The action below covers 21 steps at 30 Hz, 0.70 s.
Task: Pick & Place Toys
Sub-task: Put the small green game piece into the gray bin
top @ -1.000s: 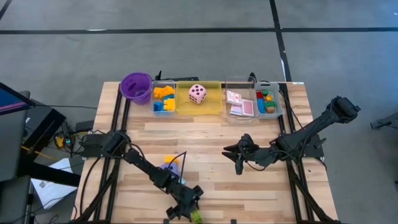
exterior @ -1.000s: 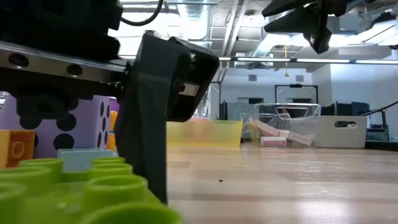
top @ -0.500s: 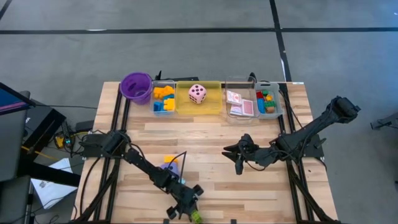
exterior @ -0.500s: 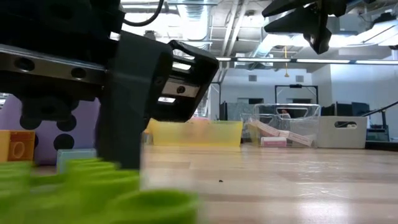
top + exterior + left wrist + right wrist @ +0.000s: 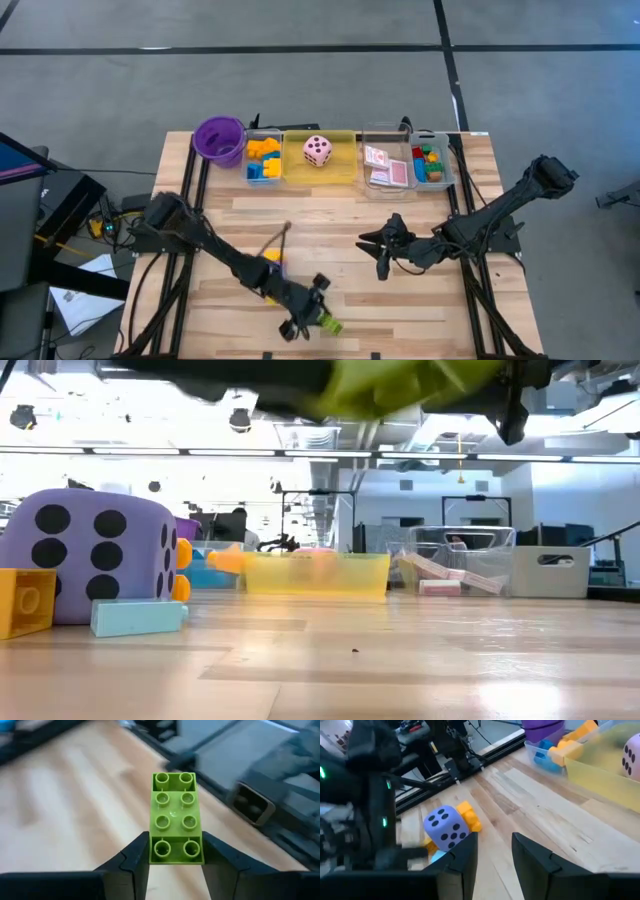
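Observation:
A lime-green building block (image 5: 176, 820) with studs up sticks out past the fingers of my left gripper (image 5: 176, 862), which is shut on it. In the high view this gripper (image 5: 308, 320) and the block (image 5: 329, 323) hang over the table's near middle. The low view shows the block as a green blur (image 5: 400, 380) at the top. A purple dotted die (image 5: 100, 555), an orange block (image 5: 25, 600) and a light blue block (image 5: 138, 616) rest on the table. My right gripper (image 5: 384, 255) hovers right of centre, open, nothing between its fingers (image 5: 465, 860). My left gripper pinches the green block's two long sides (image 5: 155, 854) between its two fingers, at the end nearest the wrist. The fingers slant down toward the table and lie along the block. The block is lifted clear of the table, studs up, most of its length beyond the fingertips.
Along the far edge stand a purple cup (image 5: 219, 138), a clear tray (image 5: 263, 158) with yellow and blue blocks, a yellow tray (image 5: 345, 165) with a pink die (image 5: 318, 151), a clear tray (image 5: 387, 167) with pink cards, and a tray (image 5: 431, 162) with red and green blocks.
My left gripper has risen from the table's near edge with the green block and moved a little toward the far and right side. The block, which lay on the table beside the fingers, is now lifted clear.

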Tool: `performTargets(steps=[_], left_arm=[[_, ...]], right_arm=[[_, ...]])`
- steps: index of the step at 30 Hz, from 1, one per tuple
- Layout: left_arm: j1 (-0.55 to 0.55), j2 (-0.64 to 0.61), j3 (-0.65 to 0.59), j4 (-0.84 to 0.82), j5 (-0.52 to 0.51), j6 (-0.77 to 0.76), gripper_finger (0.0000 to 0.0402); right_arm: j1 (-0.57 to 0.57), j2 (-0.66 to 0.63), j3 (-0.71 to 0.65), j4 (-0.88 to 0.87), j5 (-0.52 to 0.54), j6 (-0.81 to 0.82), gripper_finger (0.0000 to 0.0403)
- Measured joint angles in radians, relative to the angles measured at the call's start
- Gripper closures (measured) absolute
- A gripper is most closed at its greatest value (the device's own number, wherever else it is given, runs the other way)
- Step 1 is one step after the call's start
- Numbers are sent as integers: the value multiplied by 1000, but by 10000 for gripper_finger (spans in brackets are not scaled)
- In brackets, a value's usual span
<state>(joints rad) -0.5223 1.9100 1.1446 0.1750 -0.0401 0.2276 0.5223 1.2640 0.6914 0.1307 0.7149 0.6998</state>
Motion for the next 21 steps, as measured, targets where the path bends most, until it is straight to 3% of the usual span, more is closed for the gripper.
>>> performTargets(steps=[6, 10, 16, 21], left_arm=[[80, -172, 0, -157, -169, 0, 268], [143, -266, 0, -209, -226, -6, 268], [237, -375, -33, -261, -175, -109, 268], [326, -438, -69, -236, -27, -296, 268]], right_arm=[[6, 1, 0, 29, 1, -5, 289], [20, 0, 0, 64, 1, -82, 289], [38, 0, 0, 97, 1, -351, 289], [40, 0, 0, 163, 16, -640, 289]])
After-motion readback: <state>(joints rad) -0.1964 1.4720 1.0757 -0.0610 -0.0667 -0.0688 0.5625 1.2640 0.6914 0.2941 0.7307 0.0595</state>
